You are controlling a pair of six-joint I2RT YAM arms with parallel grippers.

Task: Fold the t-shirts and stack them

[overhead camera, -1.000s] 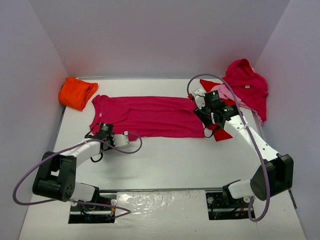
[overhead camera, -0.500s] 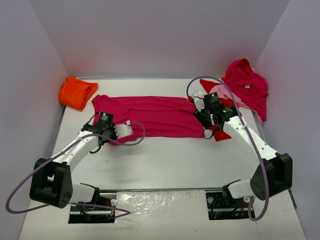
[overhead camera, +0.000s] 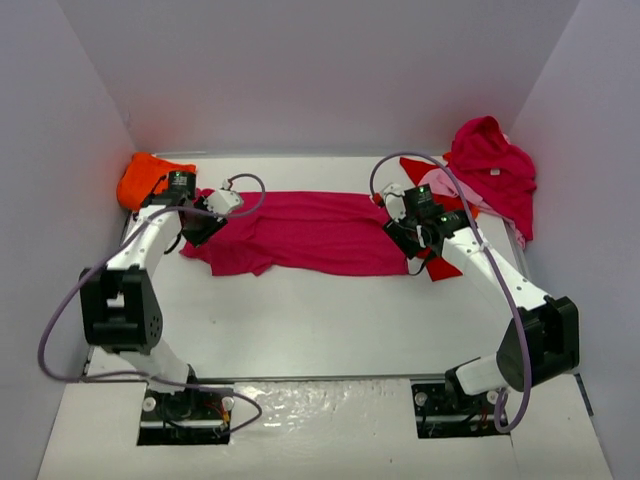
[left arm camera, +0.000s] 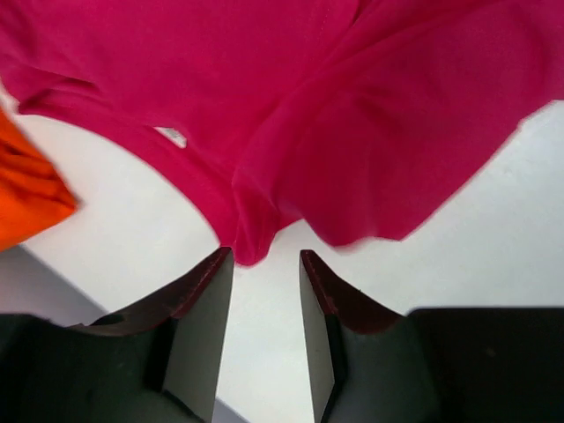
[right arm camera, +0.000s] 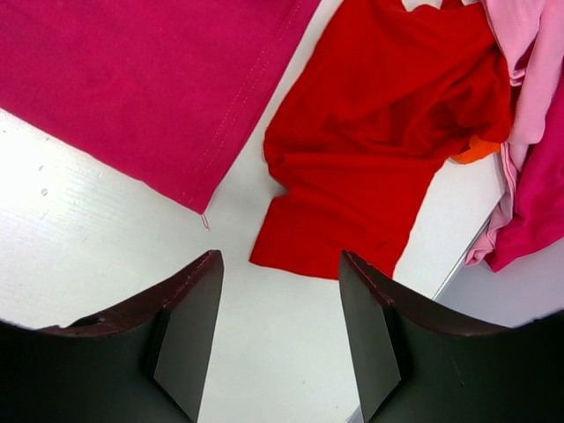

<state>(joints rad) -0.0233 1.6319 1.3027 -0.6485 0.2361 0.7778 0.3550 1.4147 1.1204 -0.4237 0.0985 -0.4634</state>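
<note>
A magenta-crimson t-shirt (overhead camera: 310, 232) lies spread across the middle of the white table, its left end rumpled and folded over. My left gripper (overhead camera: 205, 228) hovers at that left end. In the left wrist view this gripper (left arm camera: 264, 254) is open, with a fold of the shirt (left arm camera: 308, 106) just beyond the fingertips and nothing between them. My right gripper (overhead camera: 405, 238) is open over bare table (right arm camera: 280, 256), between the shirt's right corner (right arm camera: 141, 79) and a bright red t-shirt (right arm camera: 370, 150). A folded orange t-shirt (overhead camera: 150, 180) sits at the far left.
At the far right a crimson t-shirt (overhead camera: 495, 170) is heaped over a light pink one (overhead camera: 445, 185) against the wall. The red t-shirt (overhead camera: 440, 262) lies by that heap. Grey walls close in the table on three sides. The table's right edge (right arm camera: 476, 238) is close to my right gripper.
My left arm swung from the shirt's near-left edge up to its far-left end, dragging cloth with it, then let go. The shirt's left end is now bunched. The right arm barely moved.
</note>
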